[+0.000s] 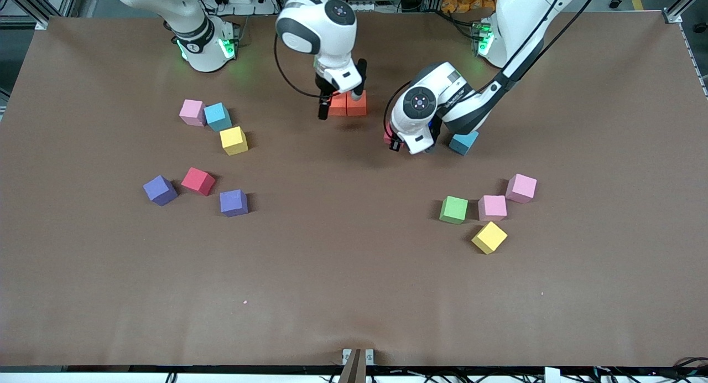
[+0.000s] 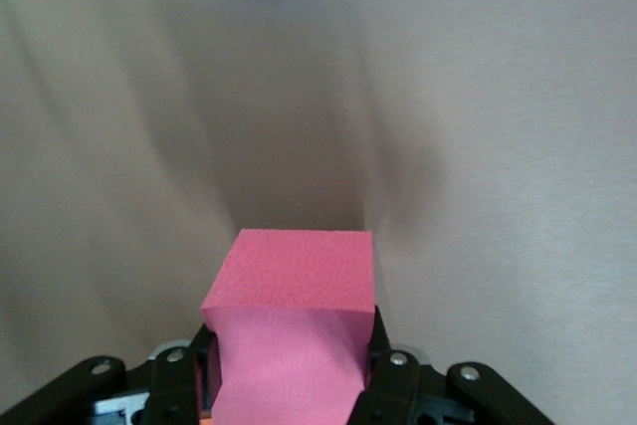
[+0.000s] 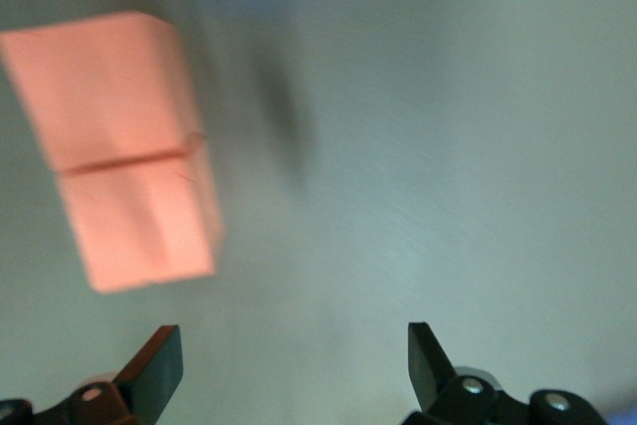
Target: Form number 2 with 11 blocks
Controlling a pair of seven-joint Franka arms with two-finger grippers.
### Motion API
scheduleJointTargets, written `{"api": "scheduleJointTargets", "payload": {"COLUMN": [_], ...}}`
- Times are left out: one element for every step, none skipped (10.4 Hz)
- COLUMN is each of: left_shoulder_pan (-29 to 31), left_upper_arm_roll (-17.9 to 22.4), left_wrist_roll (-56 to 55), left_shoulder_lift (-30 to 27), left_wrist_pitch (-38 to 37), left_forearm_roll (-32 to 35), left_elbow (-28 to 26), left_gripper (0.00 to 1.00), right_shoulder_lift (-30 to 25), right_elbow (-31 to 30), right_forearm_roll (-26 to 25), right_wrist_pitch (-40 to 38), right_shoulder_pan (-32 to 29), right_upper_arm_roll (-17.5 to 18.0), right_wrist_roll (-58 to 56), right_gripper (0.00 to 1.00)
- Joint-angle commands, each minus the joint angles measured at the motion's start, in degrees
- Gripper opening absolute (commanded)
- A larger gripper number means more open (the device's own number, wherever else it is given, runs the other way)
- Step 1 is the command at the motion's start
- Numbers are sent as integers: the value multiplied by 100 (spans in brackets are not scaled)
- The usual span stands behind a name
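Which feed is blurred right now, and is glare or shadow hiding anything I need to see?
Right wrist view: smeared; the two orange blocks have soft edges, though the open right gripper reads clearly. Left wrist view: the red block in the left gripper is sharp; the table above it streaks, with a dark shadow. Front view: crisp, even light, short shadows, no glare.

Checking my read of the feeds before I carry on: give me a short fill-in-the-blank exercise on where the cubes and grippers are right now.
1. The left gripper is shut on a ____ cube.
2. The right gripper, over the two orange cubes, has its fingers ____.
3. The two orange cubes sit side by side, ____ each other.
4. The green cube lies beside a ____ cube, toward the left arm's end of the table.

Missing words: red; open; touching; pink
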Motion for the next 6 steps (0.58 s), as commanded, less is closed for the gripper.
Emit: {"api": "scheduleJointTargets", "payload": {"left_shoulder_pan": [61, 61, 61, 61, 61, 61], "left_upper_arm_roll": [-191, -243, -287, -305, -375, -428], "left_wrist_roll": [-623, -949, -1048, -1301, -1678, -1908], "left_shoulder_lift": [-450, -486, -503, -521, -530, -530], "left_wrist_pitch": [423, 521, 522, 583, 662, 706], "left_forearm_roll": [-108, -108, -108, -108, -108, -108], "left_elbow": [-499, -578, -631, -693, -763, -851], "left_gripper": [30, 29, 28, 28, 27, 26], "right_shoulder_lift": [-443, -618, -829, -918, -910, -884], "right_elbow": [-158, -167, -193, -185, -141, -141], "right_forearm_roll": [-71, -36, 52, 87, 88, 79], "right_wrist_pitch": [-69, -77, -199, -244, -210, -157], "right_shoulder_pan": [-669, -1002, -1353, -1766, -2074, -2347], "right_upper_arm_roll": [62, 62, 62, 53, 53, 35], "right_wrist_roll": [-378, -730, -968, -1110, -1128, -1146], "right_gripper": [100, 100, 100, 100, 100, 100]}}
